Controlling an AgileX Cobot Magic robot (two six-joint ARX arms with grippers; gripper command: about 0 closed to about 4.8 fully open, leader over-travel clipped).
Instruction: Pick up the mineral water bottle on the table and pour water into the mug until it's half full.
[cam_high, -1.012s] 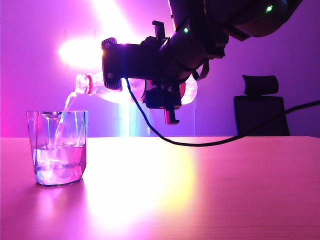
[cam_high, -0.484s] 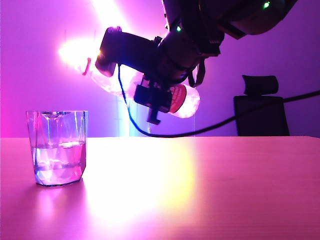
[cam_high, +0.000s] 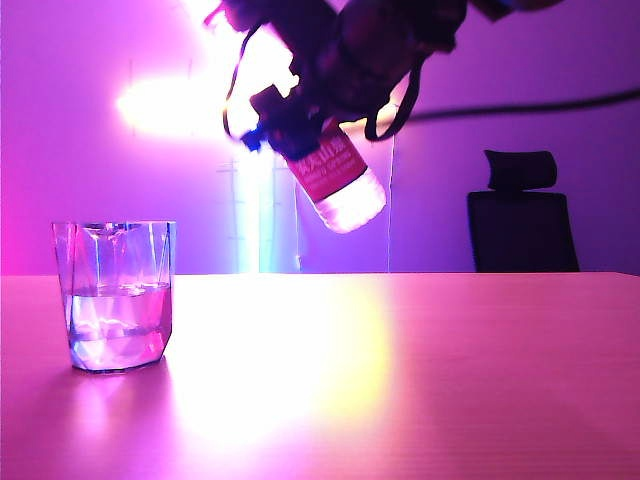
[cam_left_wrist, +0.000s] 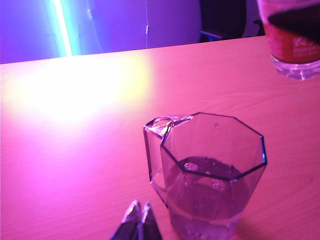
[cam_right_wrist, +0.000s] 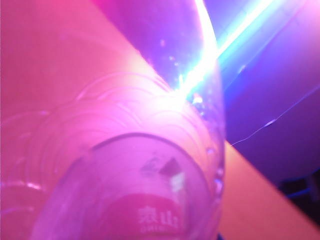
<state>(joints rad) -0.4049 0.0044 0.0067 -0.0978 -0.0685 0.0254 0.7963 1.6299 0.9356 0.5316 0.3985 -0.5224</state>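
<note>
The mug (cam_high: 115, 295), a clear faceted glass, stands on the table (cam_high: 420, 380) at the left, a bit under half full of water (cam_high: 118, 310). High above and to its right, my right gripper (cam_high: 285, 118) is shut on the mineral water bottle (cam_high: 335, 180), which hangs tilted, base down and to the right, red label showing. Its neck is lost behind the gripper and the glare. The bottle (cam_right_wrist: 135, 185) fills the right wrist view, hiding the fingers. My left gripper (cam_left_wrist: 139, 219) is shut and empty, low beside the mug (cam_left_wrist: 212, 170). The bottle's base (cam_left_wrist: 295, 50) hangs beyond the mug.
A black office chair (cam_high: 525, 215) stands behind the table at the right. A bright lamp (cam_high: 160, 105) glares behind the mug. The right arm's cable (cam_high: 530, 105) runs off to the right, high up. A cyan light strip (cam_left_wrist: 62, 27) glows on the far wall.
The bottle has swung from nearly level, neck over the mug and pouring, to neck up, and has risen and moved right. The stream has stopped. The mug and left gripper have not moved.
</note>
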